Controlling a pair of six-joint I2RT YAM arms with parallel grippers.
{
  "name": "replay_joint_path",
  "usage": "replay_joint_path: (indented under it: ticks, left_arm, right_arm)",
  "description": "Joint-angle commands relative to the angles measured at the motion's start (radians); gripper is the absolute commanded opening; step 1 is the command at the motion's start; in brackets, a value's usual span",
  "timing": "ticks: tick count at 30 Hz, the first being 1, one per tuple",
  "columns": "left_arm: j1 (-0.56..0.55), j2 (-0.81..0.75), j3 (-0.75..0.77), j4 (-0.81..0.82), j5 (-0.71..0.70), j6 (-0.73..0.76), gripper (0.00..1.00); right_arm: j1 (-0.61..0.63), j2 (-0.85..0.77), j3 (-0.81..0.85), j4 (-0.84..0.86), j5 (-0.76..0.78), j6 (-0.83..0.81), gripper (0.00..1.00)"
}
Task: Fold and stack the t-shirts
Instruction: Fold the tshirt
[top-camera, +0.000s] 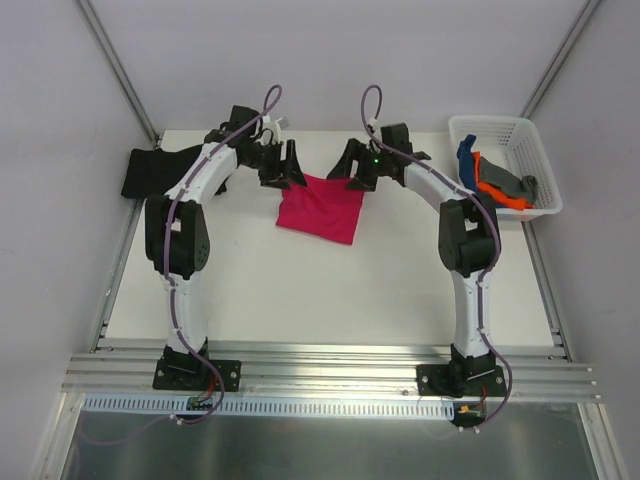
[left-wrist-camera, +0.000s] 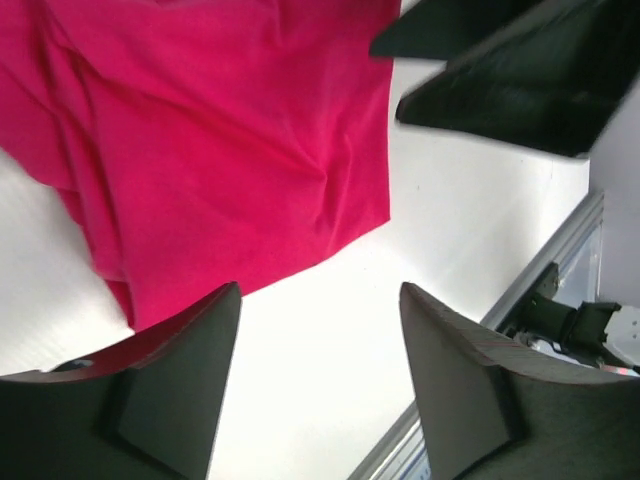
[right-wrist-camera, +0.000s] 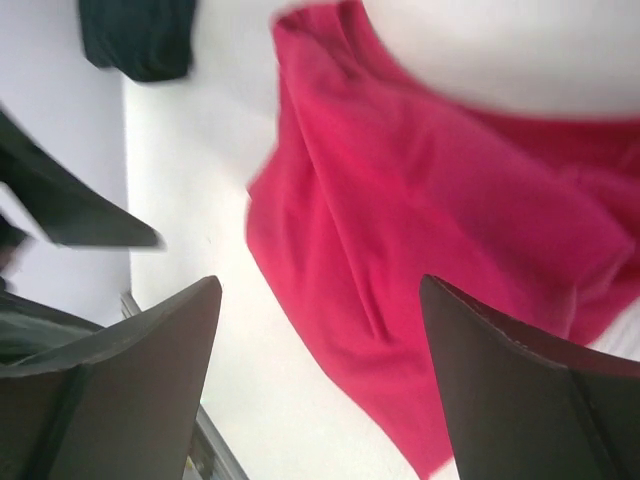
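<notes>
One crimson shirt is what the next move turns on. It lies bunched into a rough, skewed square at the far middle of the desk, its far edge running left to right and dipping a little toward the right. That far edge sits directly between your two arms, and the rest of the cloth spreads toward you from there. Neither side is clearly nearer, so each arm has its own far corner.

Your left end effector hangs just over the far-left corner. In its wrist view the fingers are spread, with bare desk and the shirt's hem below them and no cloth between them. Your right end effector mirrors it at the far-right corner, also spread wide over the creased cloth and gripping nothing.

Both arms reach far forward, elbows bent and wrists turned inward, so the two end effectors face each other across the shirt.

Farther out, a black shirt lies at the far-left edge of the desk. A white basket on the right holds blue, orange and grey shirts — all well apart from this one.
</notes>
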Motion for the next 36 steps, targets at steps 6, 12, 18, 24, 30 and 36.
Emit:
replay_joint_path:
  ticks: [6,12,18,24,30,36]
  left_arm:
    - [-0.042,0.107,-0.008,-0.002,0.069,-0.025,0.71]
    - [-0.044,0.242,0.084,0.001,0.09,-0.051,0.72]
    - [-0.039,0.251,0.071,0.001,0.086,-0.072,0.72]
    - [-0.039,0.149,-0.084,0.001,0.09,-0.092,0.72]
    - [-0.045,0.084,-0.117,0.013,0.067,-0.068,0.72]
    - [-0.048,0.049,0.052,-0.008,0.069,-0.022,0.74]
  right_arm:
    - [-0.003,0.109,0.149,0.119,-0.038,0.115,0.85]
    - [-0.029,0.186,0.184,0.139,-0.044,0.131,0.85]
    - [-0.063,0.22,0.237,0.127,-0.024,0.115,0.85]
    - [-0.105,0.24,0.273,0.136,-0.007,0.134,0.85]
    - [-0.105,0.234,0.277,0.149,-0.007,0.14,0.85]
    - [-0.109,0.103,0.203,0.117,0.006,0.086,0.85]
